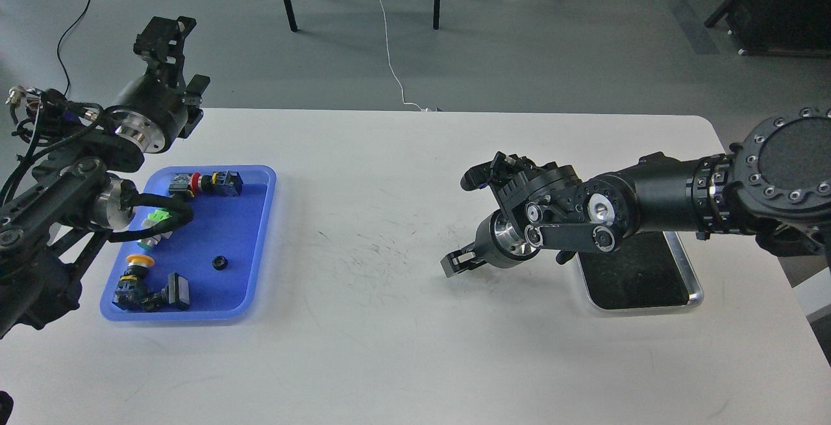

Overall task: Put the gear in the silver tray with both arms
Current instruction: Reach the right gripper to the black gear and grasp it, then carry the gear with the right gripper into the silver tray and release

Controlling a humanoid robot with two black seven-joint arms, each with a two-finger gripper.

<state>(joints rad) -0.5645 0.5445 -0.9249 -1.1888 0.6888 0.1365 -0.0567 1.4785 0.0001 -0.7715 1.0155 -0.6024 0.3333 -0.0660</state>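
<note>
Right gripper (466,220): fingers partly open, both low, close over the surface (389,347); nothing between them. It hung above the bare middle of the surface, pointing toward the robot's left, with the forearm passing over the far end of the silver tray (696,295). The tray sat at the right side of the surface; the part of its dark bottom that showed held nothing.

Left gripper (170,39): raised high beyond the far-left corner of the surface, seen end-on and dark. Its fingers were wide apart. Nothing visible in it.

Gear (219,262): small black ring, lying loose on the floor of the blue tray (263,243) at the left, near its right-hand wall, apart from the switch and button parts (150,282) along that tray's left and far sides. Well apart from the silver tray and from both grippers.

Judgement: task at the start, pick-up not yet made. Gear was nearer the left arm, silver tray under the right, so a hand-over mid-surface seemed intended, with the right waiting there. Next move would call for the left gripper to descend over the gear, straddle it cleanly and avoid the neighbouring parts. Small, flat piece; slip risk at pinch.
</note>
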